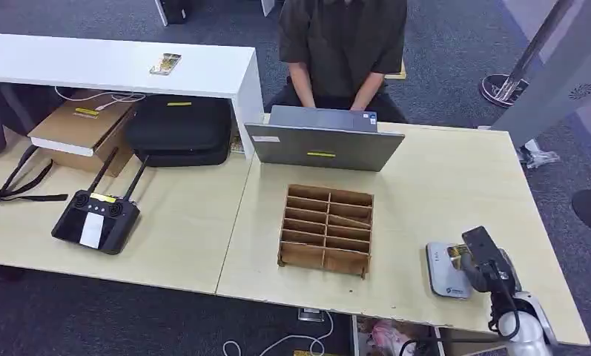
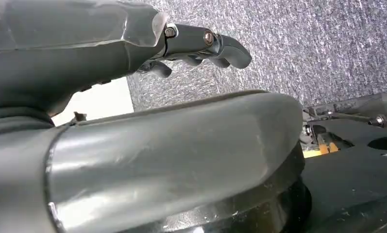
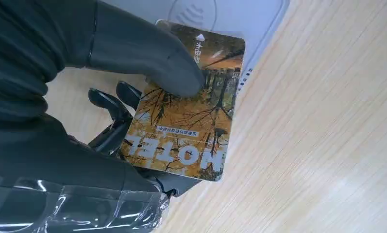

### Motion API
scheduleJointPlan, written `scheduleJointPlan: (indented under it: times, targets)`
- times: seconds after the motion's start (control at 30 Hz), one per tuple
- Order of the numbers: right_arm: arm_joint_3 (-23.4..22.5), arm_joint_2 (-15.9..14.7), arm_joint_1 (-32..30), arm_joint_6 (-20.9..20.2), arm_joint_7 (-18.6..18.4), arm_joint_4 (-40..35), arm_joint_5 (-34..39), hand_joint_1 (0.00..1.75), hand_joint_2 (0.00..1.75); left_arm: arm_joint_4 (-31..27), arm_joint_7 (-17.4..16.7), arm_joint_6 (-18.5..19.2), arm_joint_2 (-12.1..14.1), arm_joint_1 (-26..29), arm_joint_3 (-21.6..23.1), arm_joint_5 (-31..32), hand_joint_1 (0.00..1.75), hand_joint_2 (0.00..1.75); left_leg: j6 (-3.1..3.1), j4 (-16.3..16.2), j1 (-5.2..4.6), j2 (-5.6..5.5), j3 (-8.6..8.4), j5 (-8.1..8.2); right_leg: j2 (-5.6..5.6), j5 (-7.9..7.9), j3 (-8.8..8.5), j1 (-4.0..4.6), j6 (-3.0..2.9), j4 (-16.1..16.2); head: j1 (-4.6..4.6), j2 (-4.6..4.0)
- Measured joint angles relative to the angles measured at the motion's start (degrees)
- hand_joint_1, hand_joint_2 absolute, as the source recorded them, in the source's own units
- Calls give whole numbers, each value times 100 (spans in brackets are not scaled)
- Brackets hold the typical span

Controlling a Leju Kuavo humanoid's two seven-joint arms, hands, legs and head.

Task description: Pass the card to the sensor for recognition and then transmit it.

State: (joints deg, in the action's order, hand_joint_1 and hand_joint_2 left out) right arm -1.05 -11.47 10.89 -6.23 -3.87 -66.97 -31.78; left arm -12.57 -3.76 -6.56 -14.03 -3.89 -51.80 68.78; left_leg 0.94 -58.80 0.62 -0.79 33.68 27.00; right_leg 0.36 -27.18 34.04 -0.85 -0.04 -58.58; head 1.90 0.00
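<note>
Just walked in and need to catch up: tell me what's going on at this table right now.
The robot's right hand holds a yellow hotel card pinched under its thumb, over the grey card sensor at the near right of the table. The left hand hangs over the carpet, holding nothing. A wooden slotted organiser stands mid-table. Behind it, a person sits at a laptop.

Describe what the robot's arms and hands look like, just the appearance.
The right arm is silver with a black cable at the wrist. The right hand is dark, with a thick grey thumb, darker fingers and a ribbed cover under clear film. The left hand is glossy grey with dark metal fingers showing screws.
</note>
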Motion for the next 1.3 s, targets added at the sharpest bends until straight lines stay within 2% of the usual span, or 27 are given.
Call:
scheduleJointPlan:
  times: [0.23, 0.53, 0.97, 1.2, 1.3]
  targets:
    - [-66, 0, -165, 557, 63, -429, -66, 175, 175, 2, 63, -48, -2, 5, 0, -81, 0, 0, 0, 0, -1, -1, 3, 0, 0, 0, 4, -1, 0, 0, 0, 0]
    - [-385, 24, -624, 970, 68, -1646, -481, 175, 175, 0, 81, -105, -15, 9, 0, -96, 0, 0, -2, 0, -2, -2, 12, 3, -2, -5, 13, -2, 1, -1, 0, 0]
    - [-479, 140, -1309, 863, -90, -3204, -1023, 175, 175, 0, 79, -116, -42, 8, 0, -70, 0, 0, 4, 0, -1, -2, 12, 12, -2, -10, 13, -2, 1, -1, -2, 0]
    - [-599, 267, -1569, 889, -118, -3600, -1047, 175, 175, 2, 74, -103, -42, 8, 0, -79, 0, 0, 5, 0, -1, -2, 12, 14, 0, -11, 14, -2, 1, -1, 0, 0]
    - [-679, 378, -1592, 1081, -46, -3672, -1058, 175, 175, 0, 74, -103, -44, 6, -2, -74, 0, 0, 5, 0, -1, 0, 12, 14, 0, -11, 14, -2, 1, -1, 0, 0]
